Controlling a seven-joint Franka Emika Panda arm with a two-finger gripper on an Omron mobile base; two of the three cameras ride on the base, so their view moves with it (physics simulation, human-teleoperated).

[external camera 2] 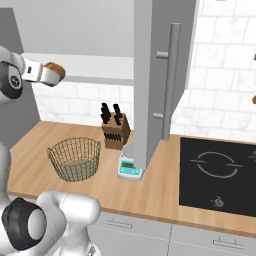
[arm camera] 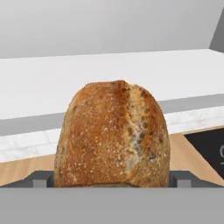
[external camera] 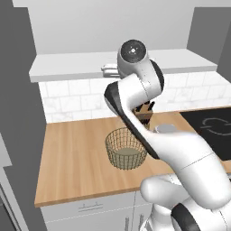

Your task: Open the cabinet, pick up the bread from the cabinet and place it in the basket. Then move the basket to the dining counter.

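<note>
Cabinet: open – right door swung out toward the near side, seen edge-on, long vertical bar handle on its right face.
Shelf: white, inside the cabinet, running left to right above the tiled wall.
Counter: light wood, below the cabinet, tile backsplash at its far edge, low drawers under its near edge.
Arm: white with dark joints, raised from the near side and reaching up and far toward the front edge of the shelf.
Cooktop: black, set into the counter at the right.
Basket: tan wire, upright on the left part of the counter, beige base visible through the mesh; just left of the knife block, apart from it.
Knife block: wooden, dark handles sticking up, near the backsplash, between the basket and the open door.
Scale: small and pale, on the counter just near of the knife block, at the foot of the open door.
Bread: golden-brown, cracked crust, up at shelf height at the cabinet's left end, well above the basket – held between the two fingertips, lifted clear of the shelf.
Gripper: jaws spread wide, one on each side of the bread, holding it by its flanks.
</note>
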